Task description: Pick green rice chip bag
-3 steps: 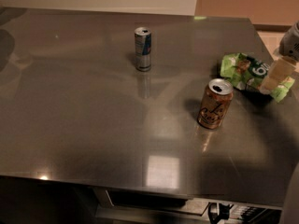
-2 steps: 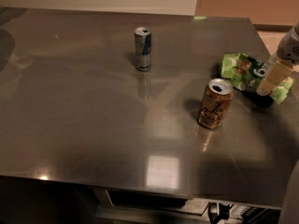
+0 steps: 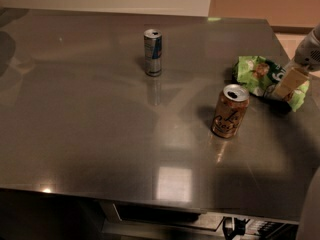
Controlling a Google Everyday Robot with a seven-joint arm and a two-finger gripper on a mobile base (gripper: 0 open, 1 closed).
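The green rice chip bag (image 3: pixel 257 74) lies crumpled on the steel table (image 3: pixel 100 134) at the right side, just behind the brown-gold soda can (image 3: pixel 230 111). My gripper (image 3: pixel 284 90) comes in from the right edge of the camera view and sits on the right end of the bag, covering part of it. The bag rests on the table. A slim silver-blue can (image 3: pixel 153 52) stands upright near the back middle, well away from the gripper.
The brown-gold can stands upright, open on top, close to the bag's front left. The table's right edge (image 3: pixel 300 134) is near the gripper. A dark gap and cables (image 3: pixel 235 226) show below the table's front edge.
My gripper has shifted slightly left, further over the right end of the green bag. The bag has shifted slightly left; both cans have not moved.
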